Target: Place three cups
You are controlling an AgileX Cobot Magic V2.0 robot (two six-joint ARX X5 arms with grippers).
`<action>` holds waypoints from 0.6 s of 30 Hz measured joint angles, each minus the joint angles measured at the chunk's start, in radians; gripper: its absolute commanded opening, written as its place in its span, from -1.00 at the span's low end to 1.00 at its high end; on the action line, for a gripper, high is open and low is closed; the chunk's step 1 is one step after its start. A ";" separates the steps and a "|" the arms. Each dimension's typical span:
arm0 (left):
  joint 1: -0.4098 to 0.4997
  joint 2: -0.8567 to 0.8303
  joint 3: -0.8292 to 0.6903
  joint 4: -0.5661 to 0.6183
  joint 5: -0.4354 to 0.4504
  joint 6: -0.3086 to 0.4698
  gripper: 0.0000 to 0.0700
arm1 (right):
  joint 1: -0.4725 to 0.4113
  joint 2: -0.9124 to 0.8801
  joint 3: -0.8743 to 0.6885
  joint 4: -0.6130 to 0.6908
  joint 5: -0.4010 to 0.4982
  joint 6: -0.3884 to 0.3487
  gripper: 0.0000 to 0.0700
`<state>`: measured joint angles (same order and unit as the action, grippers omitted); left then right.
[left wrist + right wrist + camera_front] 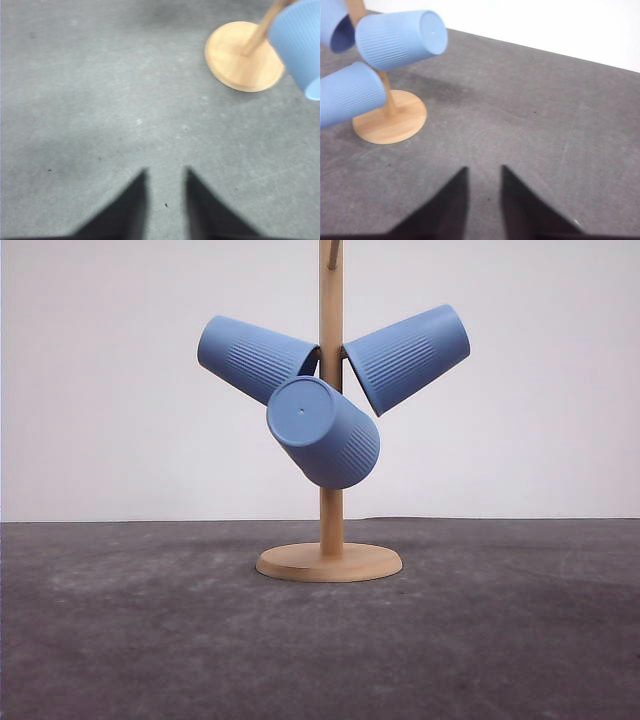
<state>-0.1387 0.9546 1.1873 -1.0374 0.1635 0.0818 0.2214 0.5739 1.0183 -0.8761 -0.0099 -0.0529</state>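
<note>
Three cups [330,400] hang on the wooden rack [330,560] at centre frame in the front view, so placement looks complete; left wrist view, left gripper [165,200] empty, fingers slightly apart over the mat; right wrist view, right gripper [484,200] likewise, cups upper left.

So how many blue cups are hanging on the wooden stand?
3 ribbed blue cups: one upper left, one upper right, one lower front, all on the wooden stand.
</note>
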 measured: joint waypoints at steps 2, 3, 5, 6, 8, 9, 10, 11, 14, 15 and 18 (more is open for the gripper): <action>0.000 0.000 0.000 0.003 0.000 0.000 -0.99 | 0.000 0.000 0.000 0.000 -0.008 -0.001 -0.96; 0.000 0.000 0.000 0.007 0.000 -0.001 -0.99 | 0.000 0.000 0.000 0.000 -0.007 -0.001 -0.96; 0.000 0.000 0.000 0.013 0.000 -0.009 -0.99 | 0.000 0.000 0.000 0.000 -0.002 0.001 -0.96; 0.000 0.000 0.000 0.012 0.000 -0.014 -0.99 | 0.000 0.000 0.000 0.000 0.000 0.004 -0.96; 0.000 0.000 0.000 0.009 0.000 -0.021 -0.99 | 0.000 0.000 0.000 0.000 0.002 0.006 -0.96; 0.000 0.000 0.000 0.009 0.000 -0.023 -0.99 | 0.000 0.000 0.000 0.000 0.002 0.006 -0.96; 0.000 0.000 0.000 0.009 0.000 -0.023 -0.99 | 0.000 0.000 0.000 0.000 0.002 0.006 -0.96; 0.000 0.000 0.000 0.009 0.000 -0.023 -0.99 | 0.000 -0.001 0.000 0.001 0.002 0.007 -0.96; 0.000 0.000 0.000 0.009 0.000 -0.023 -0.99 | 0.000 -0.003 0.000 0.002 0.002 0.008 -0.96; 0.000 0.000 0.000 0.009 0.000 -0.023 -0.99 | 0.000 -0.003 0.000 0.003 0.002 0.008 -0.96; 0.000 0.000 0.000 0.009 0.000 -0.023 -0.99 | 0.000 -0.004 0.000 0.003 0.002 0.008 -0.96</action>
<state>-0.1387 0.9546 1.1873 -1.0286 0.1635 0.0586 0.2214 0.5701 1.0183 -0.8733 -0.0074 -0.0452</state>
